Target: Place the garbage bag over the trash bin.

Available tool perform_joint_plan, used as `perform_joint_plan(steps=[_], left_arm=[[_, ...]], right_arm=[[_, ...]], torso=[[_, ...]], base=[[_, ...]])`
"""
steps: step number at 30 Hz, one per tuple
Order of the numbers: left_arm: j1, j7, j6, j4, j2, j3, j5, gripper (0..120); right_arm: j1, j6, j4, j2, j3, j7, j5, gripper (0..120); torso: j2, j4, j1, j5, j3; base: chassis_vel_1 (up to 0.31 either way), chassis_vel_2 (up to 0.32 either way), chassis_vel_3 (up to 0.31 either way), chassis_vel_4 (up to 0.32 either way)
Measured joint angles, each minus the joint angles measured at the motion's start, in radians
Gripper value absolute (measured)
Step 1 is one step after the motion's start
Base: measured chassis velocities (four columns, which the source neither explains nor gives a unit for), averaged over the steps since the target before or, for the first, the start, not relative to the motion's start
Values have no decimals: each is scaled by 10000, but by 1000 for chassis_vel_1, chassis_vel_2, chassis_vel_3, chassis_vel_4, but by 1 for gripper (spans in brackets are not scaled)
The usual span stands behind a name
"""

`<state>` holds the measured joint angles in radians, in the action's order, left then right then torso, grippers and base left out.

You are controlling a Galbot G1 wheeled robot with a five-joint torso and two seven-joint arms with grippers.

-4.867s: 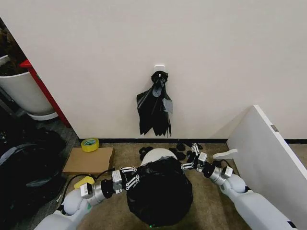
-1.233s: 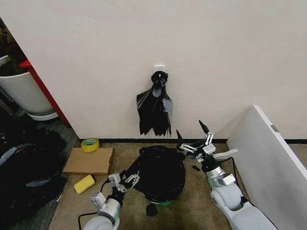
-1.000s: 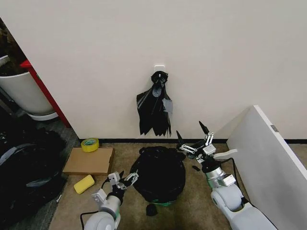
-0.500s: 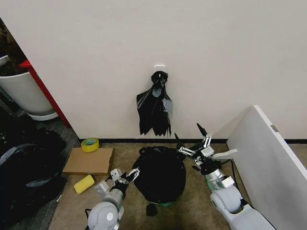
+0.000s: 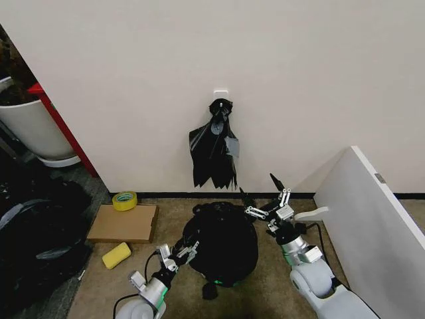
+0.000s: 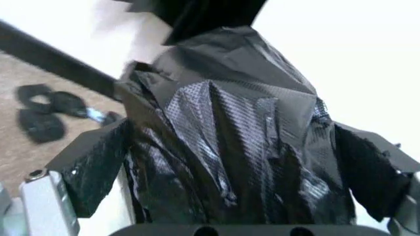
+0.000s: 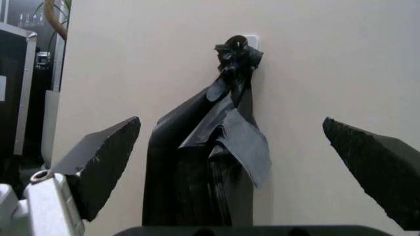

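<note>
The garbage bag (image 5: pixel 221 242) is sitting draped over the trash bin (image 5: pixel 213 288) on the carpet just in front of the wall, covering it so fully that only a sliver of the pale green base is peeking out at the bottom. The left gripper (image 5: pixel 182 253) is hovering low at the bag's left flank, its fingers spread with the crinkled plastic bulging between them in the left wrist view, not pinched. The right gripper (image 5: pixel 263 195) is standing raised beside the bag's upper right, jaws wide apart and holding nothing, pointing toward the knotted bunch of black plastic (image 7: pixel 217 147) hanging on the wall. Since a few seconds ago the left gripper has let go of the bag and moved lower, while the open right one has risen, so the covering is looking essentially finished.
</note>
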<state>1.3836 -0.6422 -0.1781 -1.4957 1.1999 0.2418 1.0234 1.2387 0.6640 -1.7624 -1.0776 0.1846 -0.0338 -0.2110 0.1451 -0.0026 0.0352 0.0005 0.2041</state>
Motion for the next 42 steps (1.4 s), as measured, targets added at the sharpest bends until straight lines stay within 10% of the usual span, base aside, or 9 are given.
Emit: perform_joint_plan(steps=[31, 42], left_arm=[[-2832, -7804, 739, 4993, 136, 1214, 495, 100], [-3187, -8074, 469, 4690, 136, 1673, 236, 100]], right_arm=[[-48, -12, 287, -82, -259, 13, 91, 100], [-14, -87, 374, -145, -374, 230, 169, 100]], torso=[[0, 0, 0, 1, 0], [0, -1, 0, -1, 0]], base=[[0, 0, 0, 0], [0, 0, 0, 0]])
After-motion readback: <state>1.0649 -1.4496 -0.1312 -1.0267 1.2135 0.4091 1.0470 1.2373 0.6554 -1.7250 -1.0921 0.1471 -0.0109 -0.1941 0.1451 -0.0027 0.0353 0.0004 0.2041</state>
